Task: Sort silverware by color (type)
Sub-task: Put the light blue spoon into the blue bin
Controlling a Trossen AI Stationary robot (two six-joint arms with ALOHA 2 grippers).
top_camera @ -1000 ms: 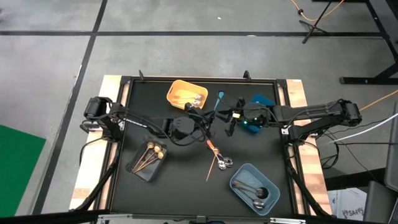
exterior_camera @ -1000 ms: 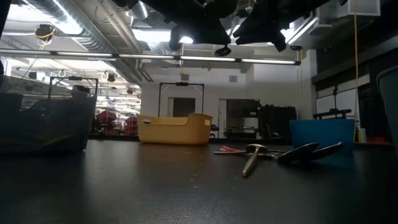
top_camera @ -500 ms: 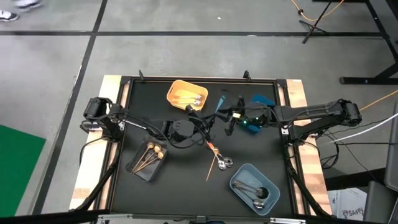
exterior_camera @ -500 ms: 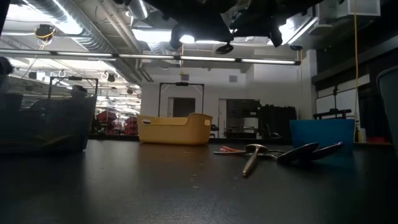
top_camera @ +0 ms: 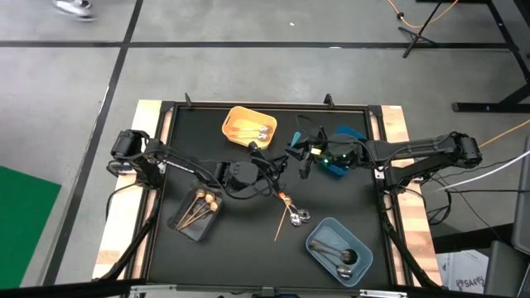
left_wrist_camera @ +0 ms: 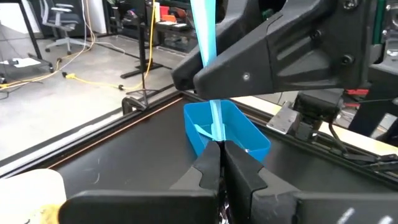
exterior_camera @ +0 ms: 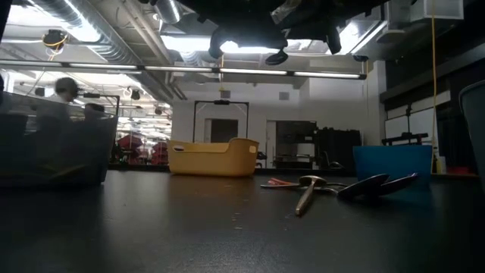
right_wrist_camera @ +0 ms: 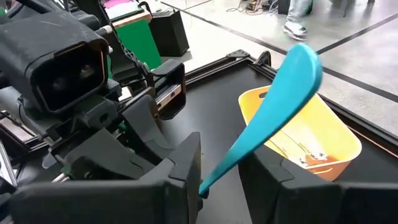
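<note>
High view: since a second ago the right pincer (top_camera: 300, 154) has drawn slightly back toward the bench's right side, carrying the slim light-blue plastic spoon (top_camera: 291, 146) with it, and the left pincer (top_camera: 267, 162) has shifted a little nearer it; a person's shoe has come into sight on the floor at the upper left. Everything lying on the black bench (top_camera: 182, 149) has stayed where it was.

Both dark arms reach in from the bench's sides and meet near its middle, between the yellow rectangular bin (top_camera: 248, 126) and the bright blue bin (top_camera: 348, 136). The right pincer is partly closed on the spoon's handle; in the right wrist view the spoon (right_wrist_camera: 273, 106) rises tilted from between its fingers (right_wrist_camera: 177, 174), bowl end up, over the yellow bin (right_wrist_camera: 339, 134). The left pincer is fully closed with nothing visibly in it; in the left wrist view its tips (left_wrist_camera: 221, 158) stand just below the hanging blue handle (left_wrist_camera: 205, 37), with the blue bin (left_wrist_camera: 239, 124) beyond.

On the bench, an orange-handled utensil (top_camera: 283, 197) and a thin bronze one (top_camera: 283, 225) lie near silver spoons (top_camera: 300, 217) at centre. More silver spoons rest in the grey-blue bin (top_camera: 319, 236), gold-tipped pieces in the clear bin (top_camera: 186, 228).
</note>
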